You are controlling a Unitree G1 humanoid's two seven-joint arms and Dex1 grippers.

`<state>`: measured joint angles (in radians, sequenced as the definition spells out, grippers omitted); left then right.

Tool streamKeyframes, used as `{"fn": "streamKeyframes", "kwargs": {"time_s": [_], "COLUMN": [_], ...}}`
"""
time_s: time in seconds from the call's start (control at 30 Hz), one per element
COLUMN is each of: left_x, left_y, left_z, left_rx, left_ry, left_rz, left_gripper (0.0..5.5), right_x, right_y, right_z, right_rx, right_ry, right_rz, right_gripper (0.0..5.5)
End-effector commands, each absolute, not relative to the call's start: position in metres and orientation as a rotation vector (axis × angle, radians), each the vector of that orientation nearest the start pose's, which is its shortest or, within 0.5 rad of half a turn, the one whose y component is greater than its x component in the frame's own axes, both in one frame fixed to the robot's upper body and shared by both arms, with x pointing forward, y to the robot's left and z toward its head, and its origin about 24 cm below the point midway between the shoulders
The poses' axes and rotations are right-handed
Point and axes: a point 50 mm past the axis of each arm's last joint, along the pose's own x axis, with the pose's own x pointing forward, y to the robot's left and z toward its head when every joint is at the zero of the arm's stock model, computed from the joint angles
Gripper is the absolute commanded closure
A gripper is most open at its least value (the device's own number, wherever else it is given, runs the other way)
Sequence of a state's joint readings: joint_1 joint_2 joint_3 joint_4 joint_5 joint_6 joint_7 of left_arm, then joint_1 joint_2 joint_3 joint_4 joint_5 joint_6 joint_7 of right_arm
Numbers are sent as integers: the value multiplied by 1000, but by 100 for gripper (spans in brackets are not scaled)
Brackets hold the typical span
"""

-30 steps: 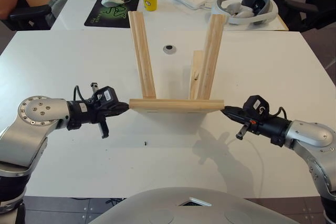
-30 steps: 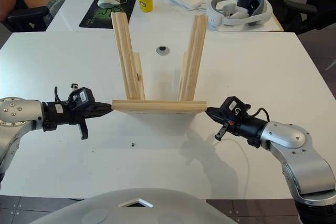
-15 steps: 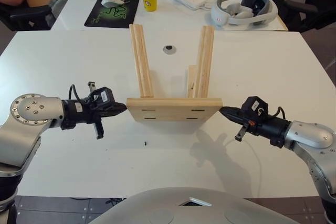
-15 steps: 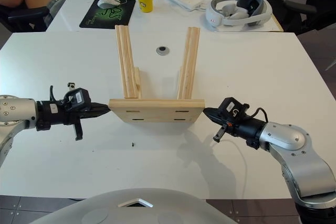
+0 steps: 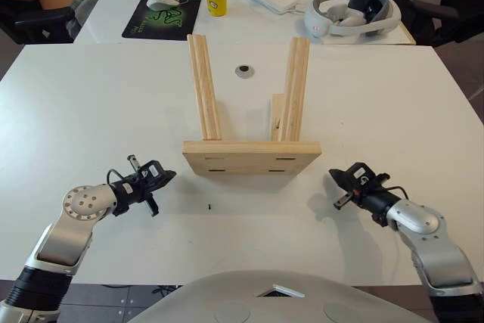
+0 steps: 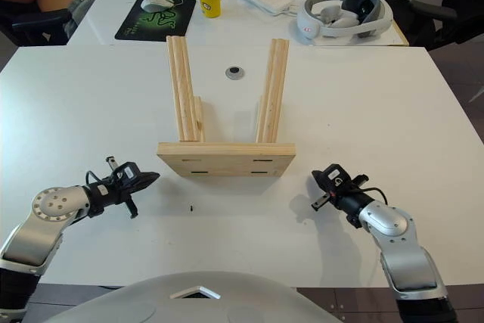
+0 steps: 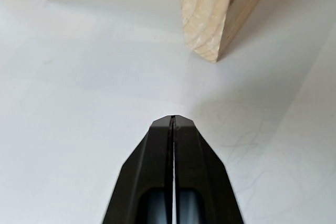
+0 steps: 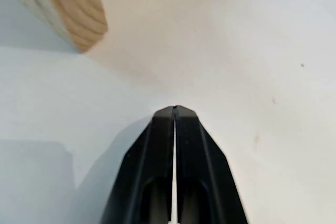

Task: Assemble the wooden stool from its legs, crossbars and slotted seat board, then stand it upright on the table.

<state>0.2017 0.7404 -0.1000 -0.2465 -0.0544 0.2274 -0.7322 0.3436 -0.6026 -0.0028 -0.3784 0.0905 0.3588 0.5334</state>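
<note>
Left eye view has the wooden stool (image 5: 249, 138) lying on the white worktop (image 5: 91, 111) between the two arms, and it looks put together. The slotted seat board (image 5: 251, 158) faces the robot with its flat side showing, four small slots visible in it, and the legs (image 5: 204, 85) run away from it toward the far edge of the worktop, nearly parallel. A shorter piece of wood (image 5: 278, 115) peeks out beside the right-hand leg; whether it is a lower leg or a crossbar cannot be told, and the crossbars are otherwise hidden. From the way the legs lie, the stool appears to rest on its side, seat on edge, not on its feet. The left gripper (image 5: 168, 176) sits low over the worktop, apart from the near left corner of the seat board, its fingers pressed together and holding nothing; the left wrist view shows the two black fingers meeting in a thin seam with that corner of the board ahead. The right gripper (image 5: 333, 178) mirrors it off the right corner, fingers likewise closed and empty, and it touches no wood. As a judgement, the joining of the parts seems done, and what remains is the last step: taking hold of the stool and tipping it so that it stands on its legs.
</note>
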Motion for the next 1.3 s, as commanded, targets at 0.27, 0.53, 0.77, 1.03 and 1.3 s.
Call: {"fn": "streamKeyframes", "kwargs": {"time_s": [0.27, 0.53, 0.77, 1.03, 1.3], "left_x": [202, 199, 200, 212, 226], "left_y": [200, 196, 186, 175, 170], "left_z": [45, 43, 54, 94, 129], "left_rx": [574, 569, 550, 552, 544], "left_ry": [382, 399, 359, 252, 154], "left_rz": [-816, -854, -903, -942, -928], "left_gripper": [550, 550, 550, 550, 550], "right_x": [180, 186, 186, 188, 197], "right_y": [-195, -183, -178, -169, -168], "right_z": [37, 41, 53, 85, 113], "right_rx": [-354, -336, -303, -275, -266], "right_ry": [414, 374, 333, 269, 218], "right_rz": [619, 653, 693, 779, 802], "right_gripper": [546, 546, 546, 546, 546]}}
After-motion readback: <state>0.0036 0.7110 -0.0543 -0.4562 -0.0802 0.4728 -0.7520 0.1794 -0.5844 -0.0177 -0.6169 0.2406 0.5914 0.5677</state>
